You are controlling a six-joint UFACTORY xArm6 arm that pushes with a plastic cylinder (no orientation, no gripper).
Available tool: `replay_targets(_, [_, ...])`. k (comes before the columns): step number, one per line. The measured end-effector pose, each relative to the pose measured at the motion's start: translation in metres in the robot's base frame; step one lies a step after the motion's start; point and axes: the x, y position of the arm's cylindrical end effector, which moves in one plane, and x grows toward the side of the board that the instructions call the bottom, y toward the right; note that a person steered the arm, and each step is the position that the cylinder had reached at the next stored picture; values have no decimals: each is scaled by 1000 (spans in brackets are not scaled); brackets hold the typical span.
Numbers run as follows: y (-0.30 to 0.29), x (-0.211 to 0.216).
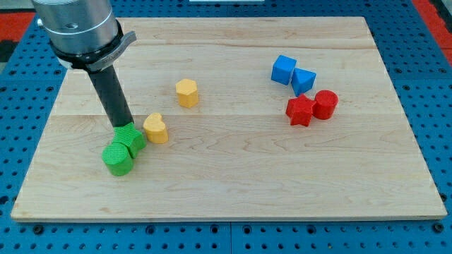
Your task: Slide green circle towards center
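A: Where is the green circle (pixel 117 158)?

B: Low on the view's left of the wooden worktop (pixel 233 176), near the view's bottom edge. It touches a second green block (pixel 132 137), whose shape I can't make out clearly, lying just above it and to the view's right.

A: And my tip (pixel 124 125)?

B: The dark rod comes down from the view's top left, and my tip meets the upper edge of that second green block, just above the circle. Whether it touches the circle itself, I cannot tell.

A: Jaws?

B: The arm carries none, only the rod.

A: What else lies near?

B: A yellow heart (pixel 156 128) sits just beside the green pair on the view's right. A yellow hexagon (pixel 187 92) lies further up, apart from it.

A: And the far side?

B: Well apart on the view's right, a blue cube (pixel 284 70) touches a blue block (pixel 304 80); below them a red star (pixel 300 111) touches a red cylinder (pixel 325 104).
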Motion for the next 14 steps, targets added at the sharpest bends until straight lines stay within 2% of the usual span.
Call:
replay_targets(2, [-58,-16])
replay_targets(4, [-79,16])
replay_targets(8, [-43,61])
replay_targets(11, [8,88])
replay_targets(14, [36,87])
